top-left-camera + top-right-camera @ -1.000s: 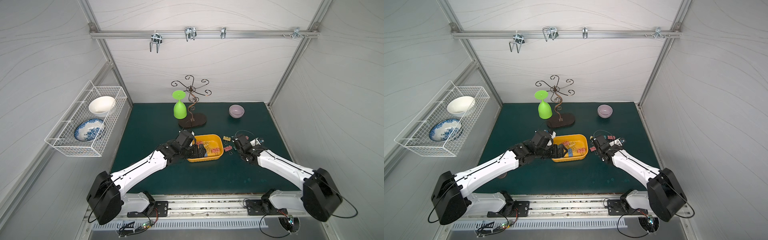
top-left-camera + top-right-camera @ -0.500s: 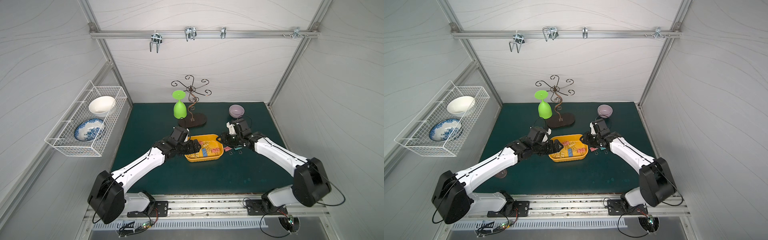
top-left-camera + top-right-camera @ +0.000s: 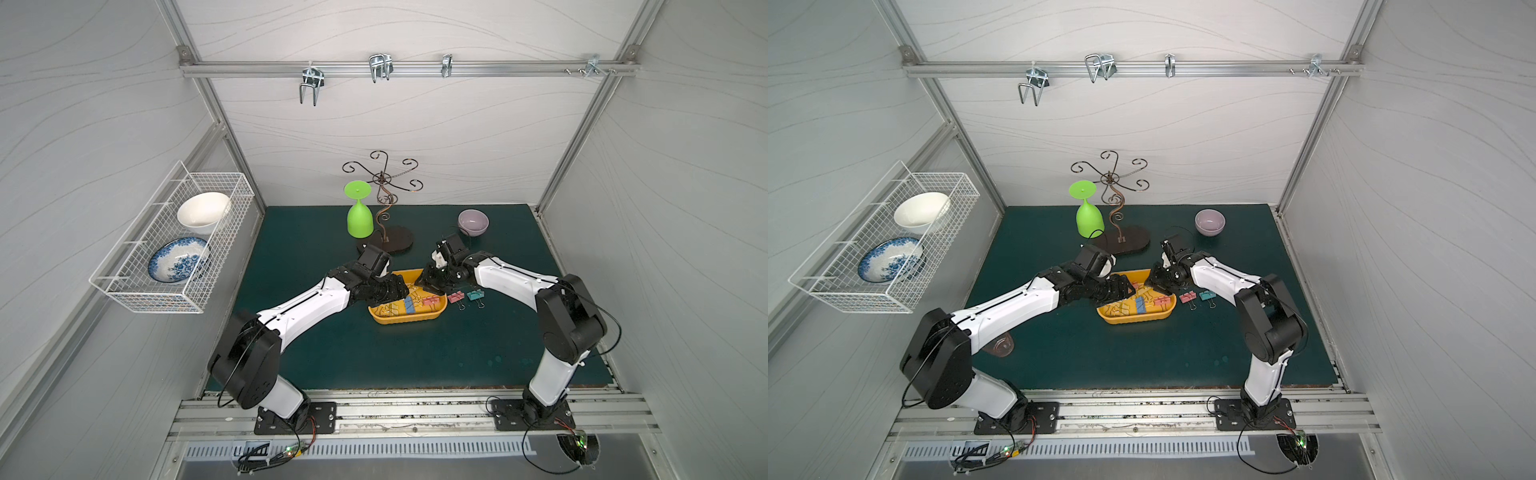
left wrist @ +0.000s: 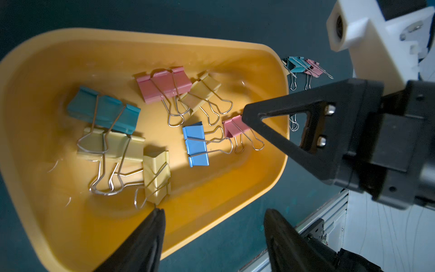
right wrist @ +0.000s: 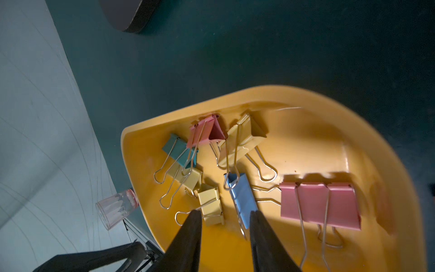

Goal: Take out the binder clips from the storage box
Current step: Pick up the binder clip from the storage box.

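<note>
Yellow-orange storage box (image 4: 141,37) holds binder clips (image 4: 195,146) beneath the left end effector (image 4: 214,210) and right end effector (image 5: 226,213), both open.

Shallow yellow-orange storage box (image 5: 306,96) on dark green mat (image 5: 282,47), pastel binder clips (image 5: 244,139) loose inside, blue clip (image 5: 243,197) reaching between the parted tips of the right gripper (image 5: 226,213), wide pink clip (image 5: 320,205) beside, clear cup (image 5: 117,208) on its side outside

Both top views are evenly, softly lit and sharp, with the bright white walls (image 3: 415,124) bowing toward the picture edges. The wrist views are dimmer and harsher. A bright patch crosses the floor of the storage box (image 4: 70,54) between deep shadows.
</note>
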`<state>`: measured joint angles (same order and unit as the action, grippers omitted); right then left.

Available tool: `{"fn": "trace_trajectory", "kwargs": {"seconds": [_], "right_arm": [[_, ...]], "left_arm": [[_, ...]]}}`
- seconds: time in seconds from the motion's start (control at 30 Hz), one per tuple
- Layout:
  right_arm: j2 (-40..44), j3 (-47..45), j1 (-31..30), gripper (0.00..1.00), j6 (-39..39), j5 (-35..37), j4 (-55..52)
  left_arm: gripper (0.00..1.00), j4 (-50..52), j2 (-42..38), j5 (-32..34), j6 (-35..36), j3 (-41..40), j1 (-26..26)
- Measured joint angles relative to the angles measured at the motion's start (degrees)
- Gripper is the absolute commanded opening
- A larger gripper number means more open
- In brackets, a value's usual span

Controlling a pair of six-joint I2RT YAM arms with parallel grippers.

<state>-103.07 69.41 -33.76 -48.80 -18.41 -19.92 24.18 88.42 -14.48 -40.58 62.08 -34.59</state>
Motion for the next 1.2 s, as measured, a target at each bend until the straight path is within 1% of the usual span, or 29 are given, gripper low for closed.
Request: {"fn": "trace_trajectory", "kwargs": {"seconds": [0.17,0.4,0.57,0.67,0.7,0.73,0.77,0.83,0.93,1.03,1.2], "right_arm": [[-2.29,0.83,-0.04,0.35,-2.36,0.13,0.09],[-3.98,0.87,-0.04,0.33,-4.26,-0.26,0.9],[-6.01,1.73,-0.04,0.29,-5.18,-0.57,1.95],[-6.67,2.43,-0.04,0.23,-5.55,-0.52,2.21],[-6.71,2.54,-0.04,0.17,-5.66,-0.48,2.34],[-6.71,2.56,-0.04,0.09,-5.75,-0.44,2.47],[-6.71,2.56,-0.04,0.05,-5.79,-0.37,2.67],[-6.69,2.51,-0.04,0.03,-6.6,-0.33,3.34],[-6.14,2.43,-0.04,0.0,-6.88,0.2,3.89],[-4.35,1.55,-0.04,0.0,-6.84,1.77,3.56],[2.25,-0.72,-0.04,0.0,-6.82,5.92,2.29]], "left_arm": [[0.67,1.66,2.73,1.14,0.59,3.15,0.66],[0.67,2.69,3.21,1.53,1.46,3.48,0.96],[0.67,2.95,3.56,1.22,1.97,3.5,0.96],[0.67,2.95,3.61,0.55,2.21,3.5,0.96],[0.67,2.93,3.61,0.42,2.25,3.5,0.96],[0.67,2.95,3.61,0.26,2.29,3.5,0.96],[0.67,2.95,3.61,0.15,2.34,3.5,0.96],[0.67,2.95,3.61,-0.04,2.43,3.5,0.96],[0.67,2.95,3.54,-0.37,2.45,3.5,0.96],[0.67,2.95,3.3,-0.76,2.43,3.5,0.96],[0.67,2.89,2.14,-1.03,2.03,3.48,0.94]]}}
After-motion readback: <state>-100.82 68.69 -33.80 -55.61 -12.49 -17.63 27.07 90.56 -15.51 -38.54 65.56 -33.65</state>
